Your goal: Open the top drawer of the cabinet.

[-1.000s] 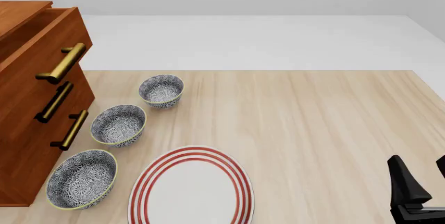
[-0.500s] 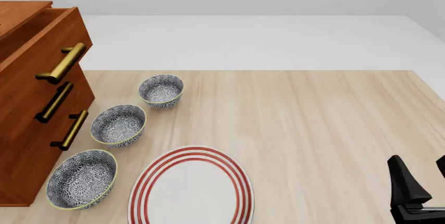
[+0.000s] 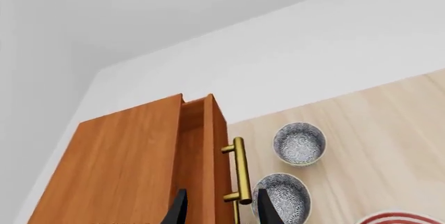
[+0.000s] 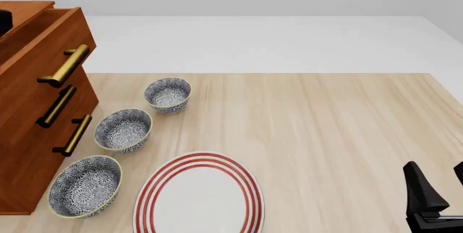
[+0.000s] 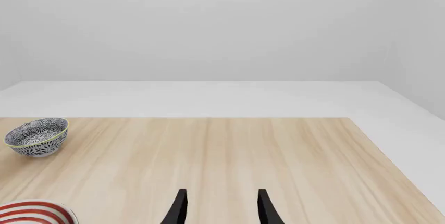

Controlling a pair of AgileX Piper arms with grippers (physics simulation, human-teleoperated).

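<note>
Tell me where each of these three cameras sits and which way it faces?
Front view: fixed above and behind the arms, looking down over the pale wooden table; the right claw and a sliver of the left show.
Left wrist view: riding the left arm, above the reddish-brown wooden cabinet, its slightly open top drawer; the left claw is open.
Right wrist view: low, looking across the table; open right claw.
Shared: the red-ringed white plate and patterned blue-grey bowls.

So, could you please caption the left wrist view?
Open left claw above the cabinet, its top drawer pulled out.
</note>
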